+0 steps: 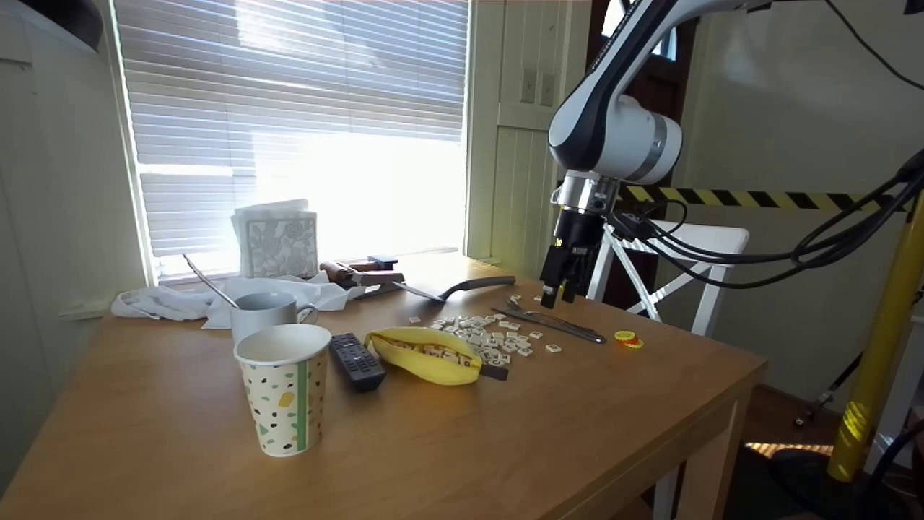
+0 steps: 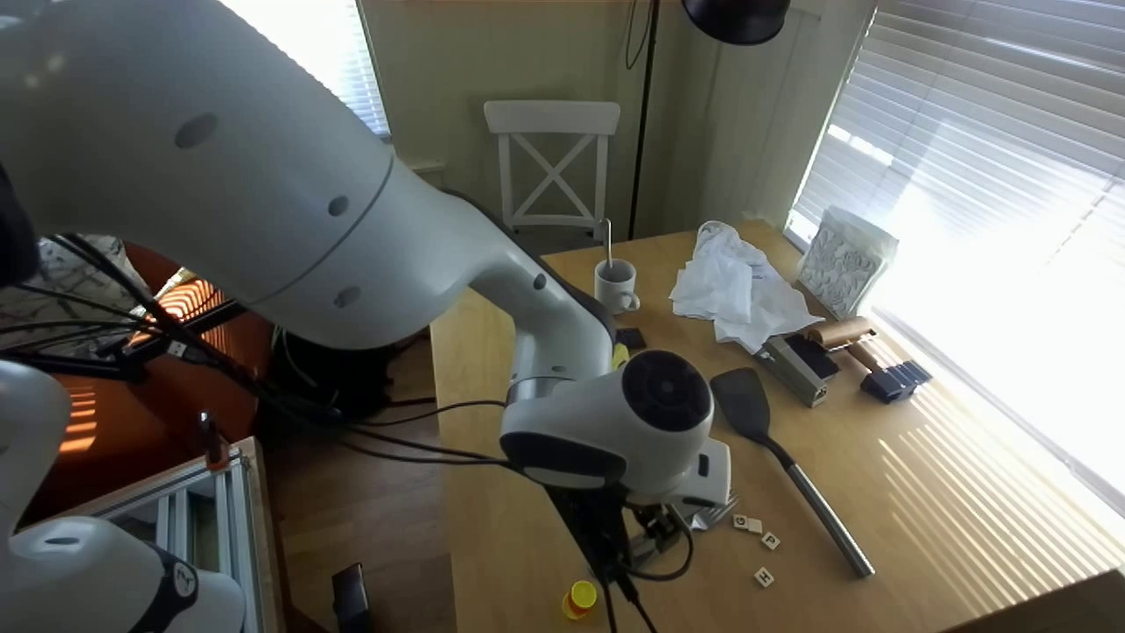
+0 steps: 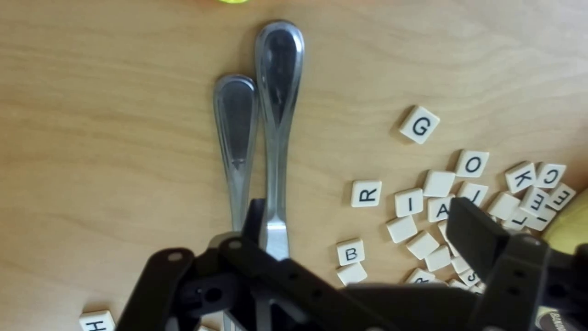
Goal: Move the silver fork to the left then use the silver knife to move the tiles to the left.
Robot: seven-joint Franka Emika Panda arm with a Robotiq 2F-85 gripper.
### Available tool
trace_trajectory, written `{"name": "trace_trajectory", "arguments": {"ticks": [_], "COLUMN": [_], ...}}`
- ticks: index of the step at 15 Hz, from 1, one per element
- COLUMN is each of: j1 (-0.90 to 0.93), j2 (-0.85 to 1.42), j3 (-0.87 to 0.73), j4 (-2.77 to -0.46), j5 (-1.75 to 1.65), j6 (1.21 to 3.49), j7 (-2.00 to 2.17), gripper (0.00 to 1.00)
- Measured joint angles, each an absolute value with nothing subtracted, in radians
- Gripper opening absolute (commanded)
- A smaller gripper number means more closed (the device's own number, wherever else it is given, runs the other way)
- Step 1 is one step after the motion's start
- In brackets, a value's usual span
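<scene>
Side by side on the table lie the silver fork and the silver knife, the knife on the right in the wrist view. The fork's tines show past the arm in an exterior view. Pale letter tiles are scattered right of the knife, many heaped beside the banana case. My gripper is open and holds nothing. Its left finger overlaps the cutlery, its right finger the tile heap. In an exterior view the gripper hangs above the table, pointing down near the fork's tines.
A small yellow-orange piece sits off the knife's handle end. A spatula lies toward the window. Farther along stand a remote, a paper cup and a mug with a utensil in it. Loose tiles lie near the spatula.
</scene>
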State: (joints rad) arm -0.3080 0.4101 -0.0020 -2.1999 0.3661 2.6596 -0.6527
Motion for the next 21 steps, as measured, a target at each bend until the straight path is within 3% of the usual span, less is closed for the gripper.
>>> {"name": "trace_trajectory", "arguments": {"ticks": [21], "j1": [-0.353], "j2": [0.573], "j3": [0.000], "j4": [-2.049], "j5": [0.276], "j6": [2.671], "j7": [-0.650], "gripper": [1.00]}}
